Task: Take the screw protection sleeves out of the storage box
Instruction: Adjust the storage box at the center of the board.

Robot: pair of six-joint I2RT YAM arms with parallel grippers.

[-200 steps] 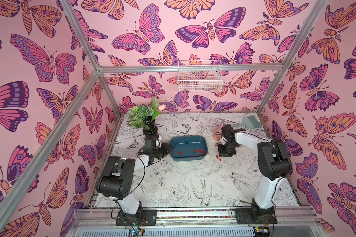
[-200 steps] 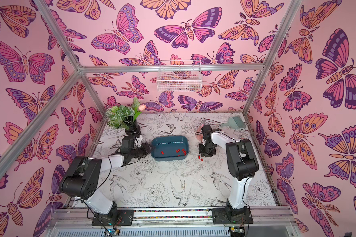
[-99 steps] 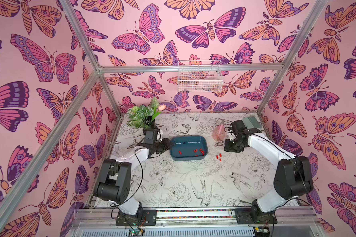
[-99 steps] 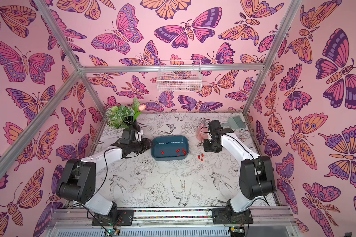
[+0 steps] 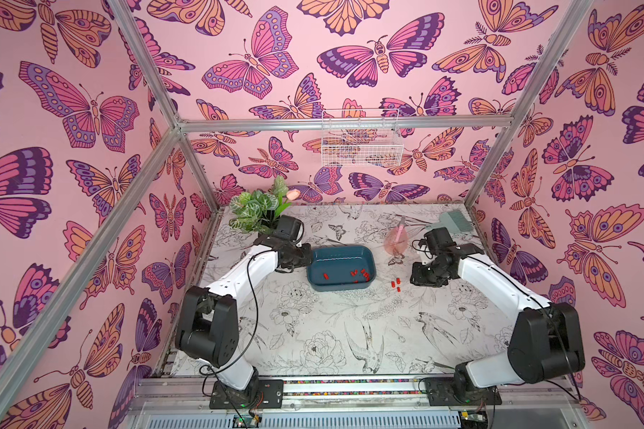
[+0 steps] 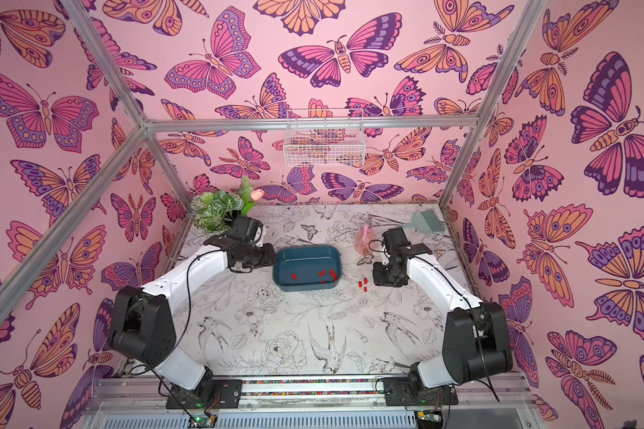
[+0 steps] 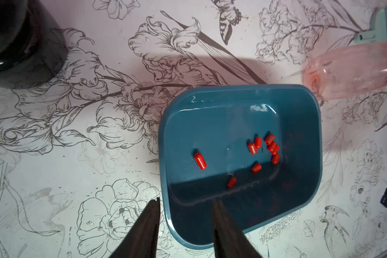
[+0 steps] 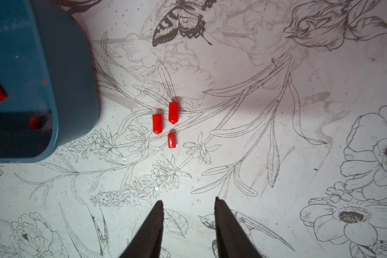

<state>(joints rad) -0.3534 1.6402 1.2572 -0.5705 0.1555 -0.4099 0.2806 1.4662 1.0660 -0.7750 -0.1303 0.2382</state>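
Note:
The storage box (image 5: 341, 256) (image 6: 307, 254), a shallow teal tray, sits mid-table. Several red screw protection sleeves (image 7: 270, 145) lie in it, mostly toward its right end, one (image 7: 200, 160) apart on the left. Three more sleeves (image 8: 170, 120) (image 5: 395, 285) (image 6: 362, 285) lie on the table just right of the box (image 8: 72, 67). My left gripper (image 7: 186, 202) (image 5: 307, 260) is open above the box's left wall (image 7: 163, 143). My right gripper (image 8: 188, 201) (image 5: 415, 278) is open and empty, low over the table right of the three sleeves.
A potted plant (image 5: 255, 208) stands at the back left behind my left arm. A pink bottle (image 5: 395, 241) and a teal brush (image 5: 452, 221) are at the back right. A white wire basket (image 5: 361, 139) hangs on the back wall.
My right gripper has drawn back to the right, away from the box and the sleeves on the table. My left gripper has stayed at the box's left end.

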